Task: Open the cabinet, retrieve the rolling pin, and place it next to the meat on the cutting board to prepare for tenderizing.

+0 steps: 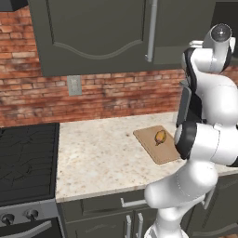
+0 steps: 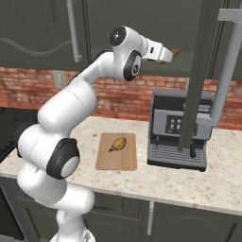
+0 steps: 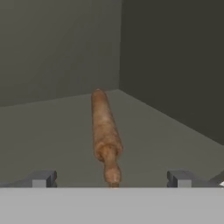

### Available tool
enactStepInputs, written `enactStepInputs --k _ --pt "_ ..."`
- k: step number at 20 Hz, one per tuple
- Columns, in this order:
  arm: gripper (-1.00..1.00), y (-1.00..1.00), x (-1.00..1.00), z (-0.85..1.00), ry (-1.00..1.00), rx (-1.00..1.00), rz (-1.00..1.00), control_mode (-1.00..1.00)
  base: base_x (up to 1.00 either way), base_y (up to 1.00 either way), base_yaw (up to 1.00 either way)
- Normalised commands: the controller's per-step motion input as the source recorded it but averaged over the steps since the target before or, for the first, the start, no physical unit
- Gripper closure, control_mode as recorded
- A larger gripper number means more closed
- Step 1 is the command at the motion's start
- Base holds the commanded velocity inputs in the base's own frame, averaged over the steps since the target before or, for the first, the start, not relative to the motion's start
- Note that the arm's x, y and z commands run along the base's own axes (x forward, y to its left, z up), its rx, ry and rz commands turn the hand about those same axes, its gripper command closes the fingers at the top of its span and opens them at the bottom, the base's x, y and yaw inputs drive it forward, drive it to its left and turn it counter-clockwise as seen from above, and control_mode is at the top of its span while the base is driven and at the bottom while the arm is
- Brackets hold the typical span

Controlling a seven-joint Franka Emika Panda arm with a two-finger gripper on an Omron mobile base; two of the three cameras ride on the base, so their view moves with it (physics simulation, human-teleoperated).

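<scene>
Rolling pin (image 3: 105,131) lies end-on between your wide-open gripper (image 3: 113,178) fingers; push deeper to the thick barrel, then close.

You see a mottled reddish-brown rolling pin (image 3: 105,131) on a flat grey-olive shelf, dark charcoal cabinet (image 1: 93,37) with a silver handle (image 1: 151,32), a golden-brown meat (image 2: 117,143) on a light-tan cutting board (image 2: 116,160), speckled beige countertop (image 1: 97,158), and red brick wall (image 1: 37,93).
</scene>
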Motion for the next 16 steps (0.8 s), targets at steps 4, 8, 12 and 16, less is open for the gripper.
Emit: enactStepInputs --k 4,8,12,16 --pt "-1.00 -0.14 0.33 0.00 0.00 0.00 0.04 -1.00 0.00 0.00 0.00" --pt "-1.00 -0.12 0.28 0.00 0.00 0.00 0.05 -1.00 0.00 0.00 0.00" --pt "-1.00 -0.09 0.29 0.00 0.02 0.00 0.05 -1.00 0.00 0.00 0.00" --pt "-1.00 -0.12 0.27 0.00 0.04 0.00 0.04 -1.00 0.00 0.00 0.00"
